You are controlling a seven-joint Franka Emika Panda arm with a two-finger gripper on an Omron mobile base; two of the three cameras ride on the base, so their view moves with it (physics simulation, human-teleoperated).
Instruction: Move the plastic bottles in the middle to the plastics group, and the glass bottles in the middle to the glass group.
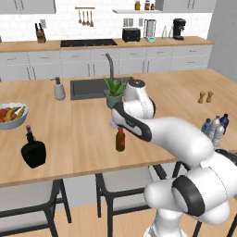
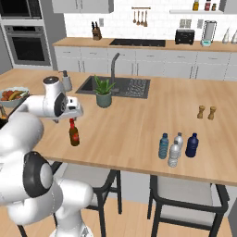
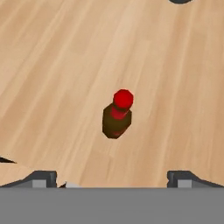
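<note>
Potted plant beside sink; fruit bowl far left

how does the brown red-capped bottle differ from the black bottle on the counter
The brown bottle is slim with a red cap and red neck; the black bottle is squat and wide, with a thin neck and dark stopper. The brown bottle stands mid-counter near the front edge, right below the open gripper; the black bottle sits off to the left, near the fruit bowl. Both stand upright on the wooden counter.
</note>
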